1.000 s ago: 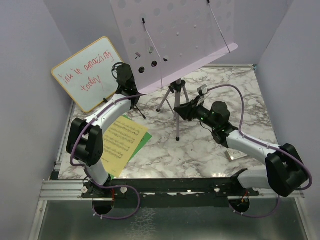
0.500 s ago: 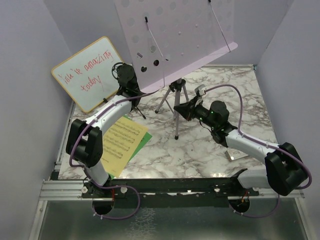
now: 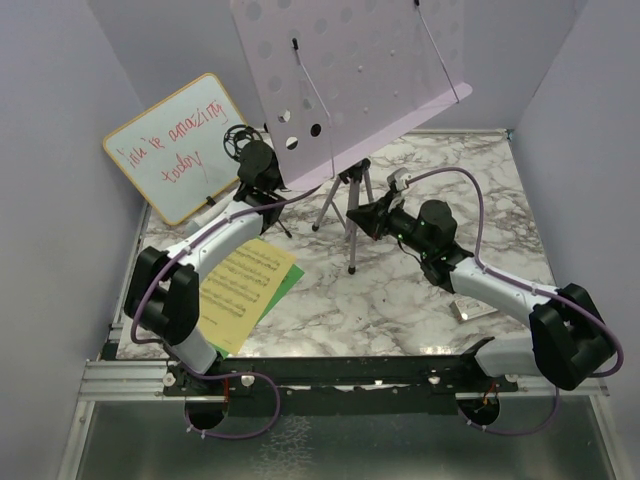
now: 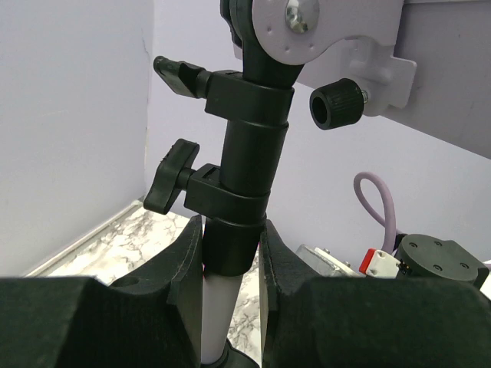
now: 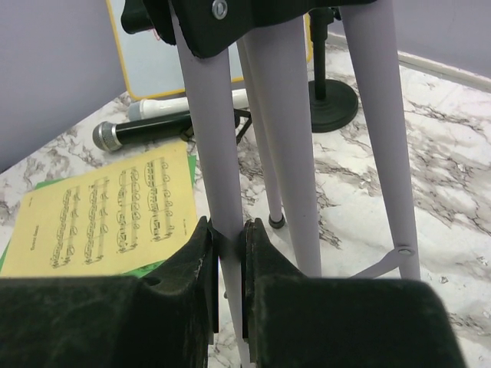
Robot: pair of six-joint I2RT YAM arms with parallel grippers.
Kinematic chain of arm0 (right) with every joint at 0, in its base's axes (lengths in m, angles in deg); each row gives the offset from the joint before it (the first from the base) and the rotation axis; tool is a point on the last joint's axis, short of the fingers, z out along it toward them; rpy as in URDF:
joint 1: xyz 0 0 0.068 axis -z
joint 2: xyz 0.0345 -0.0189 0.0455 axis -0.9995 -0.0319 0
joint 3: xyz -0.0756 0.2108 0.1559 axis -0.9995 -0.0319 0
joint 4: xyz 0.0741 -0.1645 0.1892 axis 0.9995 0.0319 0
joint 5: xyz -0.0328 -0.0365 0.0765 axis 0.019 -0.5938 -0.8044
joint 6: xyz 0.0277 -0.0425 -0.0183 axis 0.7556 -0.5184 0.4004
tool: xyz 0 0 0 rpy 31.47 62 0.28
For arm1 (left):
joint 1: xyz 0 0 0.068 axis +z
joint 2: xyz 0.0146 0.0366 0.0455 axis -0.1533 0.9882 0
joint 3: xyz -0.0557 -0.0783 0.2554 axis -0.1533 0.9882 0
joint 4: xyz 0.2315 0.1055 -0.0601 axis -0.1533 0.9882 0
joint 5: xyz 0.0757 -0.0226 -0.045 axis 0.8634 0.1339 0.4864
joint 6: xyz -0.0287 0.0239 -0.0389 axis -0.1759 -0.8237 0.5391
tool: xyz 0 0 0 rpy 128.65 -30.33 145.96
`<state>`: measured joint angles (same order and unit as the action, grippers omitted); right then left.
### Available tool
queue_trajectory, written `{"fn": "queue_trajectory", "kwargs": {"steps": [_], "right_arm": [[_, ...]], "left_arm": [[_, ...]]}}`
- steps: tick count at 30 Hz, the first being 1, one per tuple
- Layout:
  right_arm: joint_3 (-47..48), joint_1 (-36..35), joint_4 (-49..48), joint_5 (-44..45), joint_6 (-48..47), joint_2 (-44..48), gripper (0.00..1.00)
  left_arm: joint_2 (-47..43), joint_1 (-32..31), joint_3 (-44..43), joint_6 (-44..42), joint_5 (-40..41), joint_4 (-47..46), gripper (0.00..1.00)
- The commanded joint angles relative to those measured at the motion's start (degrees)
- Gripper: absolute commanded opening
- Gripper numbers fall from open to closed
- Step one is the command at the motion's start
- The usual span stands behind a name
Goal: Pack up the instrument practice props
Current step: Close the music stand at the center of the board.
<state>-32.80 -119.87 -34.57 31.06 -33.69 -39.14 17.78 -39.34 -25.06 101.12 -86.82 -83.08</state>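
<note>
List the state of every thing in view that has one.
Lilac music rack, standing, desk tilted, held by both grippers.
Left gripper, shut on the rack's post.
Right gripper, shut on one rack leg.
Yellow music sheet, flat on the green sheet.
Dark microphone, lying on its side.
Pale microphone, lying beside it.
Round-base mic holder, upright.
Whiteboard, propped up, written on.

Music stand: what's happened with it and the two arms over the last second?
The right gripper closed on a stand leg. The left gripper, still clamped on the post, edged right, and the rack turned slightly, its left edge shifting right. The sheets and whiteboard stayed put.
</note>
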Motion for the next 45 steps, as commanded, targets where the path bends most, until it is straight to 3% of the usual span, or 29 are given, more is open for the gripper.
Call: {"fn": "queue_trajectory", "kwargs": {"steps": [1, 13, 18, 22, 29, 35, 37, 40, 45], "right_arm": [[2.8, 0.6, -16.9, 6.6, -0.2, 1.0, 0.01], [6.3, 0.6, -15.0, 4.7, -5.0, -0.2, 0.01], [2.6, 0.6, -15.9, 7.3, -4.9, -1.9, 0.01], [6.2, 0.6, -12.4, 4.3, -3.5, -0.2, 0.01], [12.9, 0.6, -10.6, 2.9, -5.7, -0.3, 0.01], [10.9, 0.6, -13.6, 0.4, -3.9, -3.8, 0.02], [9.1, 0.6, -13.7, 1.8, -3.7, -4.8, 0.05], [5.5, 0.6, -15.2, 3.7, -3.8, -5.2, 0.18], [2.4, 0.6, -15.4, 5.0, -5.6, -4.8, 0.51]], "left_arm": [[-4.0, -4.0, 0.9, 5.1, 0.1, -0.1, 0.00], [-6.7, -5.8, 5.6, 4.1, 2.3, 0.3, 0.00], [-11.4, -5.8, 11.1, 2.7, 8.0, 0.2, 0.00], [-13.3, -6.0, 14.6, 4.6, 12.2, -0.2, 0.00], [-11.4, -7.0, 12.5, 6.2, 11.3, -0.4, 0.00], [-9.9, -8.1, 11.4, 7.3, 11.4, -0.4, 0.00], [-10.5, -7.8, 12.7, 7.0, 13.4, -0.2, 0.00], [-11.4, -6.7, 14.1, 6.6, 16.3, 1.3, 0.00], [-12.3, -4.9, 14.9, 3.8, 19.6, 4.3, 0.00]]}}
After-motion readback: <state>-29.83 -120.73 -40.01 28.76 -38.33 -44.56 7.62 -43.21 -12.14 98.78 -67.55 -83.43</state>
